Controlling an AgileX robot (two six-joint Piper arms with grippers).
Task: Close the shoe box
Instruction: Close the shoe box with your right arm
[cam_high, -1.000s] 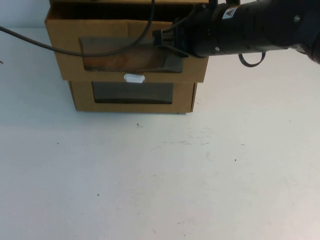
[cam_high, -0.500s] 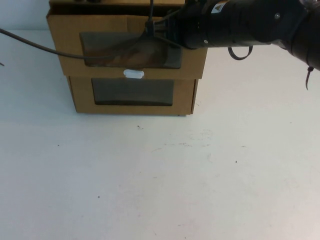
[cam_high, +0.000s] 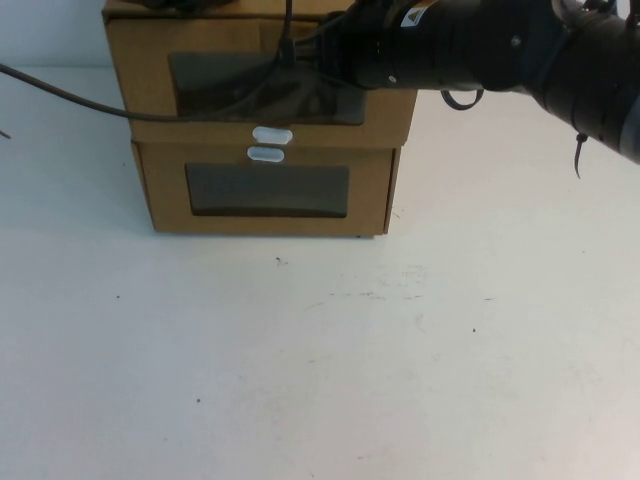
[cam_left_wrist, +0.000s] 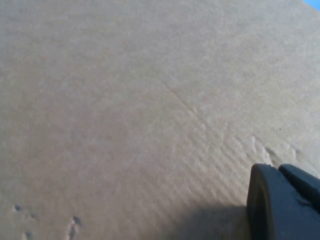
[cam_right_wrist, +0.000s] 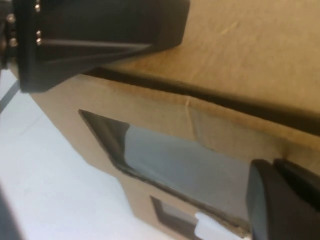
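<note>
The shoe box (cam_high: 140, 90) is the upper brown box of a stack, with a wide clear window (cam_high: 230, 85) and a white pull tab (cam_high: 272, 134) below it. Its front stands nearly flush over the lower box. My right gripper (cam_high: 335, 55) is shut and presses on the box front by the window's top edge; it also shows in the right wrist view (cam_right_wrist: 281, 200), beside the window (cam_right_wrist: 190, 165). My left gripper (cam_left_wrist: 282, 200) is shut and lies on the box's cardboard top (cam_left_wrist: 125, 115); the right wrist view shows it as a black shape (cam_right_wrist: 90, 40).
A similar brown box (cam_high: 165, 195) with a smaller window and a white tab (cam_high: 265, 154) above it carries the shoe box. A black cable (cam_high: 60, 95) hangs across from the left. White table (cam_high: 320, 360) spreads in front and to both sides.
The right gripper has pushed the shoe box's drawer front back, away from me. It stood out over the lower box; now it is nearly flush, and the lower box's tab shows.
</note>
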